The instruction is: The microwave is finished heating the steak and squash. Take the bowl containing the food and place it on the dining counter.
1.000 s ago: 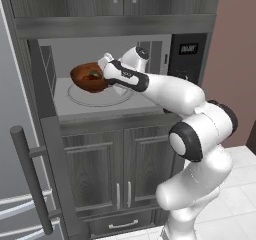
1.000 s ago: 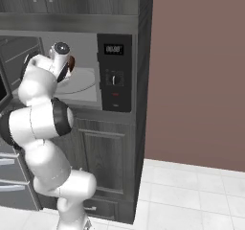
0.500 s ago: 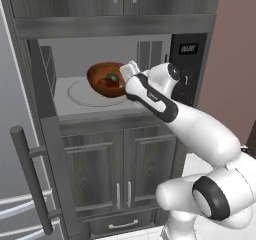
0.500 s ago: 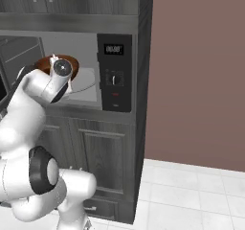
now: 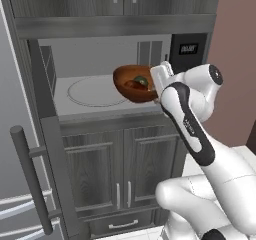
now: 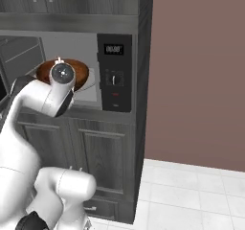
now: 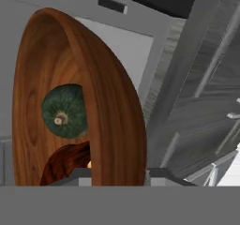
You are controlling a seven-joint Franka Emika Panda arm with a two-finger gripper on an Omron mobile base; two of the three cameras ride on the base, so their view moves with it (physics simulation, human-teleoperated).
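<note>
The reddish-brown bowl (image 5: 131,84) hangs in the air at the front right of the open microwave (image 5: 100,59), just above its floor, tipped a little. My gripper (image 5: 157,84) is shut on the bowl's right rim. Inside the bowl lie the dark green squash (image 5: 141,80) and the reddish-brown steak (image 5: 133,86). In the hand view the bowl's (image 7: 112,107) rim runs down between my gripper's (image 7: 119,175) two tips, with the squash (image 7: 63,110) above the steak (image 7: 68,165). From the right, the bowl (image 6: 82,74) shows behind my hand. The dining counter is out of view.
The microwave door (image 5: 55,149) stands open to the left, its long grey bar handle (image 5: 31,179) sticking out towards me. A round turntable (image 5: 95,91) lies on the oven floor. The black control panel (image 6: 115,71) is right of the cavity. Dark cabinets sit above and below; a brown wall (image 6: 196,71) stands to the right.
The bowl has travelled right and forward, from over the turntable to the cavity's front right edge, still gripped. My arm has swung to the right with it.
</note>
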